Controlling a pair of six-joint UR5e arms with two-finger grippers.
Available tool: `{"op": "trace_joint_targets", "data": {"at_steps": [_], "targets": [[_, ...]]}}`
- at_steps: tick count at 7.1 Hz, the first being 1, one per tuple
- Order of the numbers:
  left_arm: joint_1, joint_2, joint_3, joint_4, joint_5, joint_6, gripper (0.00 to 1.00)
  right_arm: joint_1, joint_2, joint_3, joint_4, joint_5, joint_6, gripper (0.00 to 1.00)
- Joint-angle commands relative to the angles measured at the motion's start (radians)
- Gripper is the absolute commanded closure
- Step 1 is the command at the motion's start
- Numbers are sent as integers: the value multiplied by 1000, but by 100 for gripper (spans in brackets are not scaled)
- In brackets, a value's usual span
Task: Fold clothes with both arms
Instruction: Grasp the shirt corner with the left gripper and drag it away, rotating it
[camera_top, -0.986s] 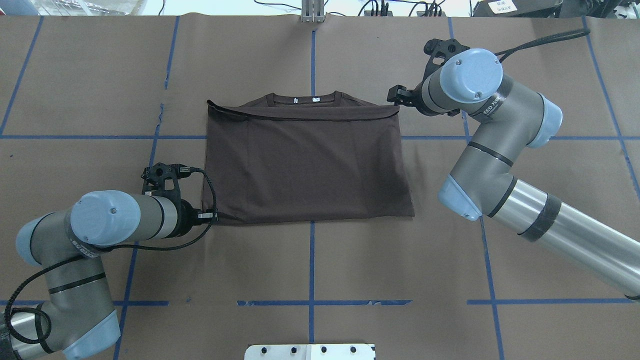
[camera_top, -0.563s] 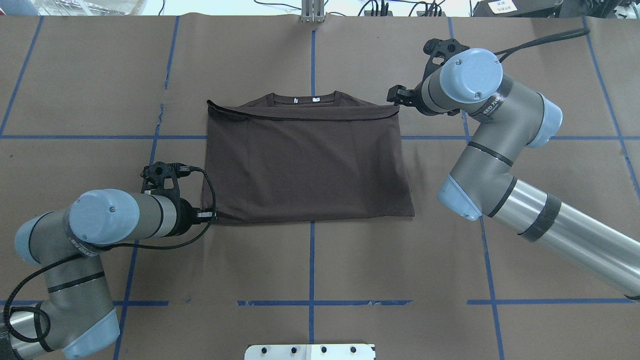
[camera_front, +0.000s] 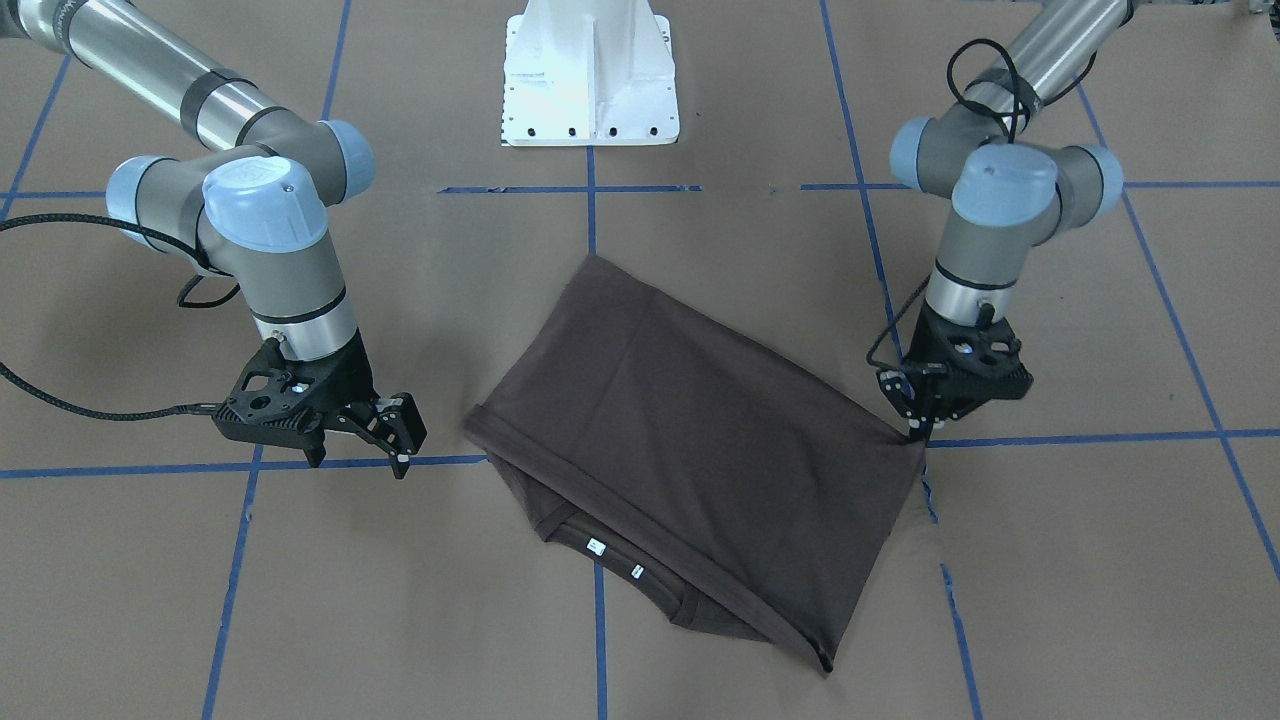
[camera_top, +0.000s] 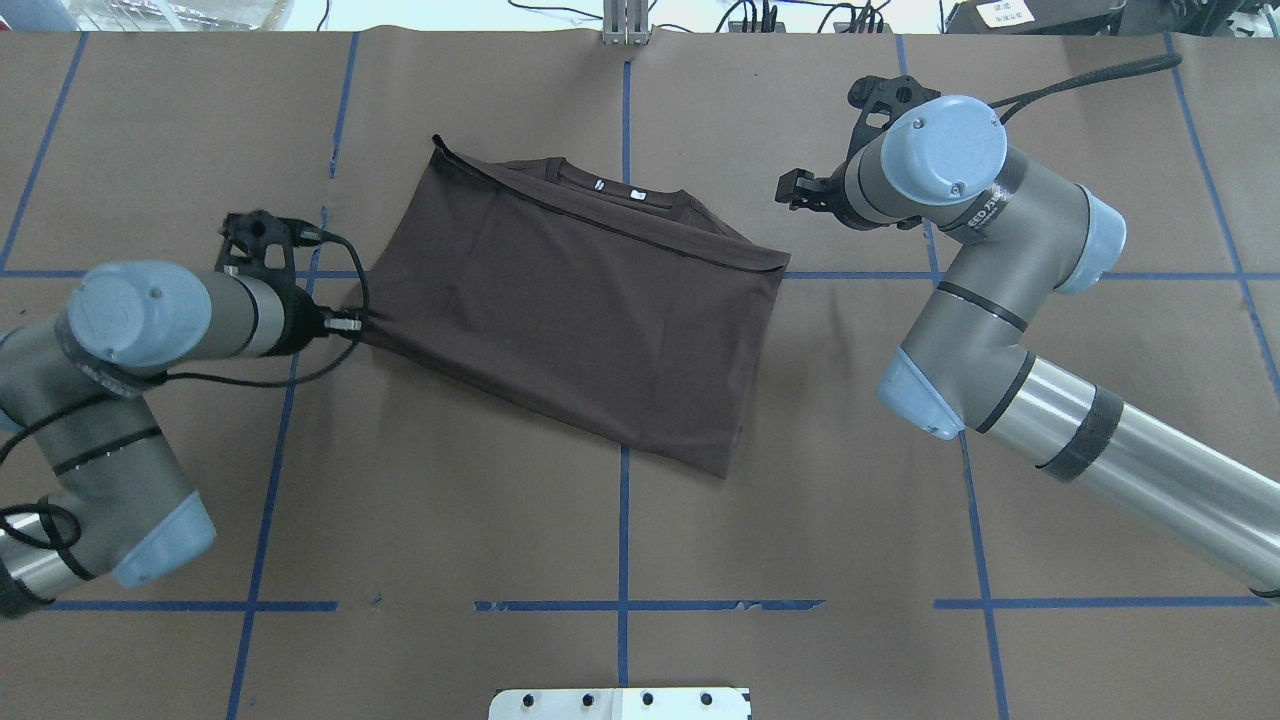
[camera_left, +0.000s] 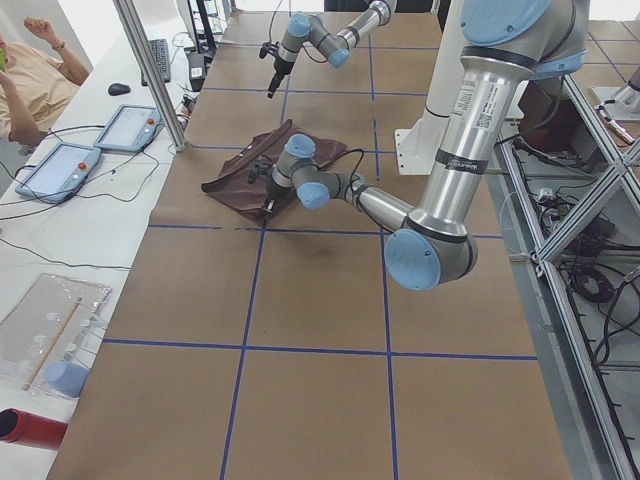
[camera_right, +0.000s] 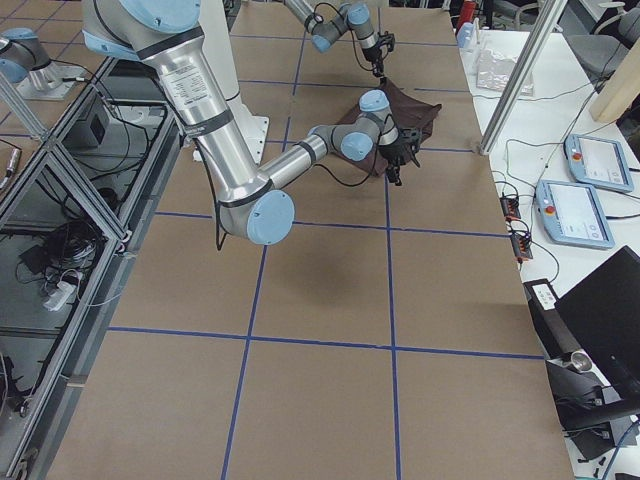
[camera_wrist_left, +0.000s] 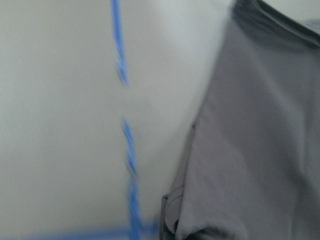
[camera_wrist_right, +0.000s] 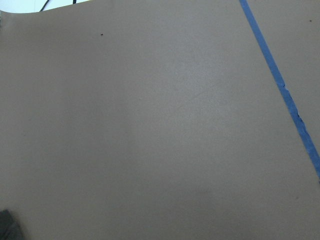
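Bare table (camera_top: 840, 320) separates the right hand (camera_top: 788, 190) from the T-shirt (camera_top: 580, 300) corner.

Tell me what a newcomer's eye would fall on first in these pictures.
The dark brown folded T-shirt lies askew in the middle of the brown paper-covered table, across its blue tape grid. The black left gripper pinches the shirt's corner on the robot's left. The black right gripper hangs open on the other side, apart from the cloth.
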Motion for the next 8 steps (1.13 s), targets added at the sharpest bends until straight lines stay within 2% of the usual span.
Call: {"op": "trace_joint_targets", "data": {"at_steps": [1,2,3,4,5,6,7,8], "targets": [[-90,-294,485,-194,19,32,100,4,0,1,0,0,0,0],[-90,-343,580,-243,81,34,100,8,0,1,0,-2,0,0],[-99,-334,578,-250,79,40,100,10,0,1,0,-2,0,0],[-106,-301,525,-256,76,100,1,2,5,1,0,-3,12,0],[-107,-259,421,-261,27,119,0,-7,23,-8,-3,-6,26,0],[-109,-207,338,-267,-93,119,0,-16,82,-52,-5,-11,106,0],[-109,-179,284,-264,-119,119,0,-35,176,-133,-5,-35,159,2],[-109,-165,267,-264,-119,118,0,-68,249,-205,-5,-98,210,18]]}}
